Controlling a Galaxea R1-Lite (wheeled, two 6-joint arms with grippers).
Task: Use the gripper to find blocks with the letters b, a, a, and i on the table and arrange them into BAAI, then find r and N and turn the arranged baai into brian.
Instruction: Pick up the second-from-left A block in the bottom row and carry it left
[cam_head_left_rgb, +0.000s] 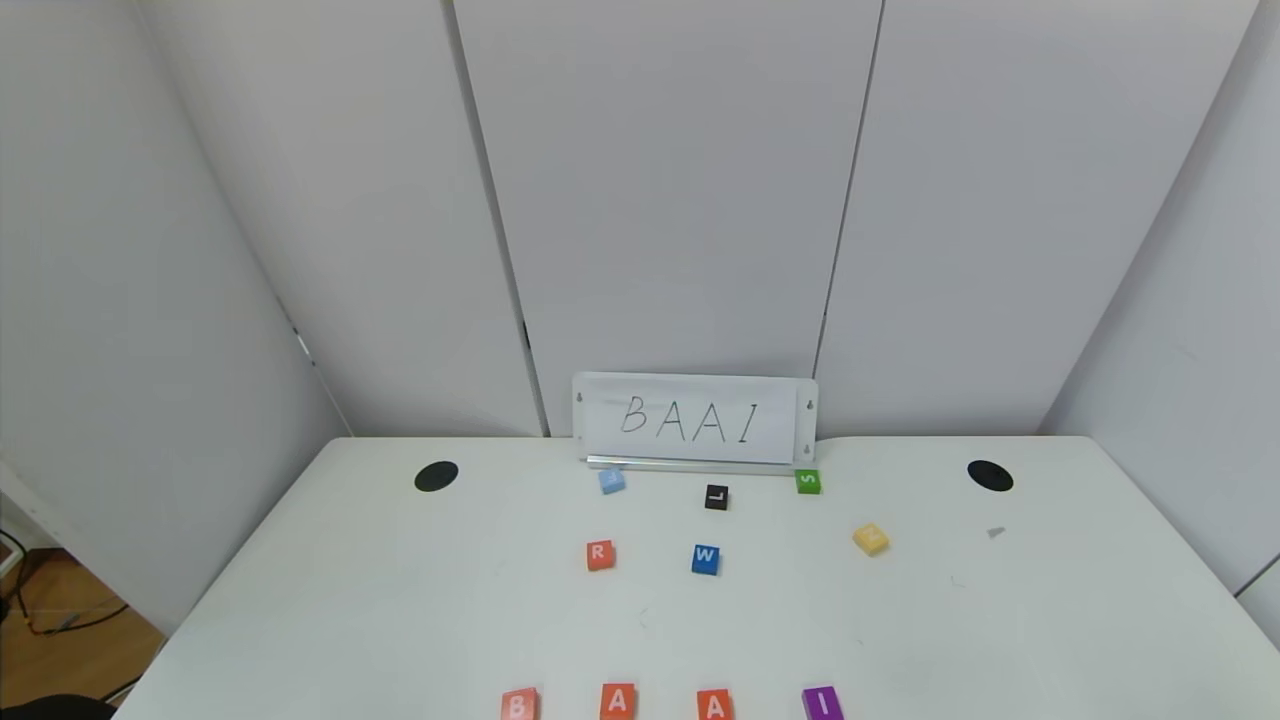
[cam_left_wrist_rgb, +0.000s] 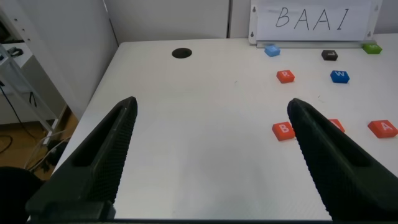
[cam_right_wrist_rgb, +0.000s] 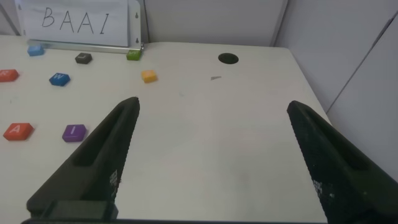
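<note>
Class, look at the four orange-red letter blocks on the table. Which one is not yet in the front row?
The R block. It lies alone farther back, left of the blue W block, while B and both A blocks line up at the near edge.

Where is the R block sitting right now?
In the head view, the R block lies mid-table, left of centre, with the blue W block to its right and the light blue block behind it.
</note>
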